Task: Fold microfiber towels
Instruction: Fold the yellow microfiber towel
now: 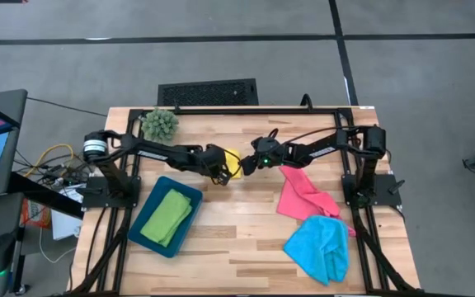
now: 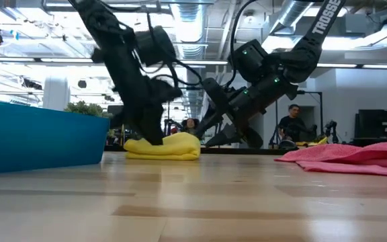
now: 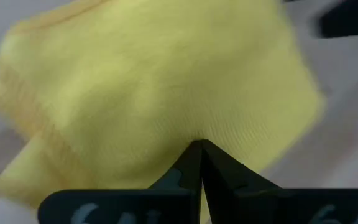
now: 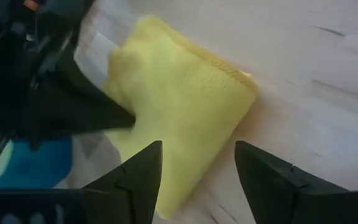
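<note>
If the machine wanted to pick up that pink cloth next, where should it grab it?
Probably at an outer corner or loose edge of the pink towel, coming from above with the right gripper, the nearer arm. It lies spread and rumpled on the table, so raised edges offer the jaws something to pinch.

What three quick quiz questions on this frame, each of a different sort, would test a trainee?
1. True or false: the green towel lies inside the teal tray.
2. Which claw is shut on the yellow towel? A) left claw B) right claw C) neither
3. Fill in: the pink towel lies on the table beside the ______ towel, on the right arm's side.

Key
1. True.
2. A; in the left wrist view its closed tips press into the cloth, while the right claw stands open just above the same towel.
3. Light blue; the two overlap at one edge.
</note>
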Tool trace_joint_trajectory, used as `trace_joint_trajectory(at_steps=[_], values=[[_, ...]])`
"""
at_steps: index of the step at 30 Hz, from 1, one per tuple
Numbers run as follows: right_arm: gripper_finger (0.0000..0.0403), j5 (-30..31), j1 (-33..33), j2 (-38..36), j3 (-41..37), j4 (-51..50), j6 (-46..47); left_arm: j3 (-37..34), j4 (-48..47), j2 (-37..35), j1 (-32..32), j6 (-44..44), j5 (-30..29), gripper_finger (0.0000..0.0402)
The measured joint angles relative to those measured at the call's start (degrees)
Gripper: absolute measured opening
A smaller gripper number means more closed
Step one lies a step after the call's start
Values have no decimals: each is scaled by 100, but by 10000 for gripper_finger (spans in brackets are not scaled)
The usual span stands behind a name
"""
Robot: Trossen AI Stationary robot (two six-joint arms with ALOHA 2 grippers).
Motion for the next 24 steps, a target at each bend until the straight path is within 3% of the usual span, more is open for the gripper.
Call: trace_joint_trajectory(at_steps=[10,15,21,24], values=[[209,-316,94,-475,9,473,-8,9,-63,154,38,-109,-66,0],[137,-304,70,-80,-5,588,-6,6,-34,154,39,-128,-68,0],[34,-385,78,606,3,1516,266,4,201,154,40,-113,87,0],[9,-356,63,825,55,1606,275,3,149,84,40,-160,118,0]])
